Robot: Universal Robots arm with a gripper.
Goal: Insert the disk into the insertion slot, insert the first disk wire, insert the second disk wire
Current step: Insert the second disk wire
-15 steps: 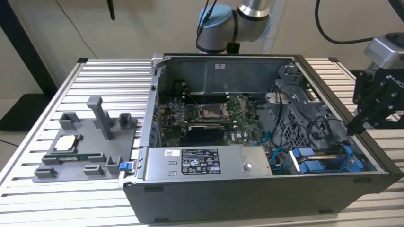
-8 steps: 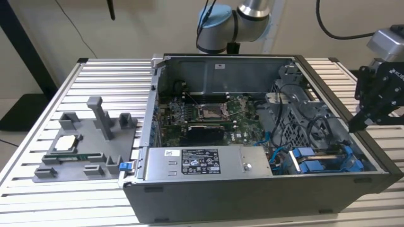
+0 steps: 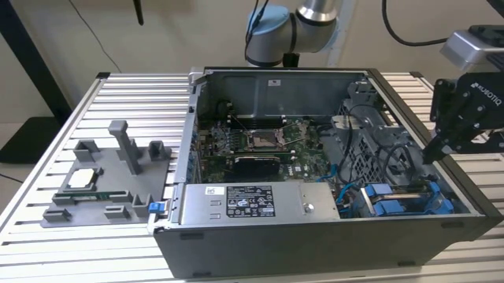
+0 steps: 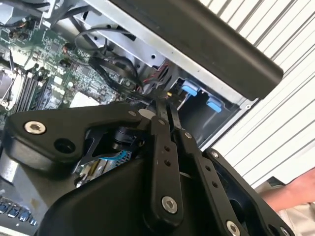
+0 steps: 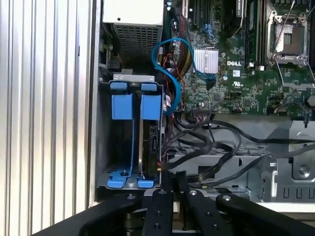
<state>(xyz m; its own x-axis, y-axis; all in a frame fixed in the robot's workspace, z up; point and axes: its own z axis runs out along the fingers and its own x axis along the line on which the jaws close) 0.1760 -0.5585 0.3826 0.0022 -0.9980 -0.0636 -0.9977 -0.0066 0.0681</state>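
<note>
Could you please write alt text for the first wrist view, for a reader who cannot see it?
The shut gripper sits close to black cables beside the insertion slot of an open PC case. Two blue carriers stand side by side in the slot, the disk in one; the green motherboard lies beyond.

PC case (image 3: 315,242): dark grey outside; paler grey metal is seen inside
Table (image 3: 126,94): silver; striped by parallel ridges
Motherboard (image 5: 231,73): green; dotted with black and silver parts
Insertion slot (image 5: 104,137): grey metal; edged with bright blue clips
Disk (image 5: 149,147): dark edge; framed in bright blue
Gripper (image 5: 172,176): matte black; studded with silver screws
Curved cable (image 5: 165,49): light blue
Power-supply box (image 3: 252,203): grey; marked by 2 labels, 1 small and white, 1 large and black
</note>
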